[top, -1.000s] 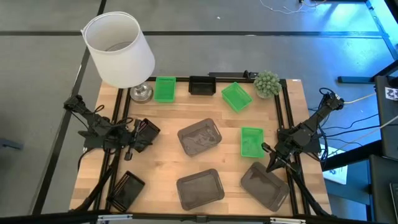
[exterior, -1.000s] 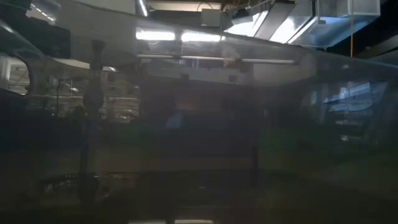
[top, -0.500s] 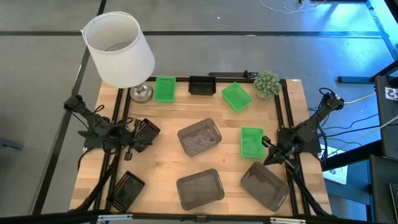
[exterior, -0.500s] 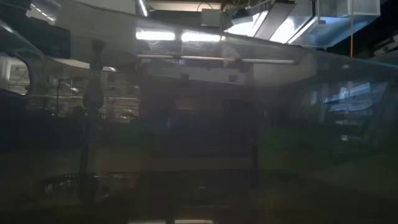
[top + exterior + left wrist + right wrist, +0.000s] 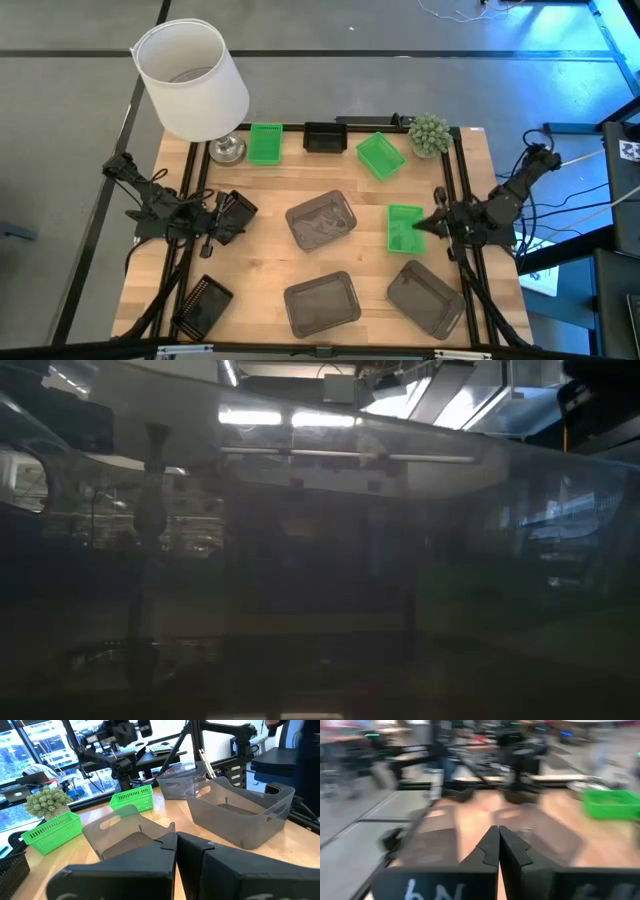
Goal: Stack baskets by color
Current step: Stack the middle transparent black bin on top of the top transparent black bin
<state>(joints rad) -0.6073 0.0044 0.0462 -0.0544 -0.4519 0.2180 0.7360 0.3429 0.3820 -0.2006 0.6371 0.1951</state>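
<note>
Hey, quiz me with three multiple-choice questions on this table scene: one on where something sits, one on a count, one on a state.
1. Where is the right gripper?
A. over the lamp
B. at the right edge of the green basket on the table's right side
C. over a black basket

2. How many green baskets are on the table?
A. one
B. three
C. five

3. How do the right gripper's fingers stand?
A. shut, holding nothing
B. wide open
C. clamped on a grey basket

Answers:
1 B, the high view shows its tip at that basket's right edge.
2 B, two near the far edge plus the one by the gripper.
3 A, the right wrist view shows the fingers pressed together with nothing between.
</note>
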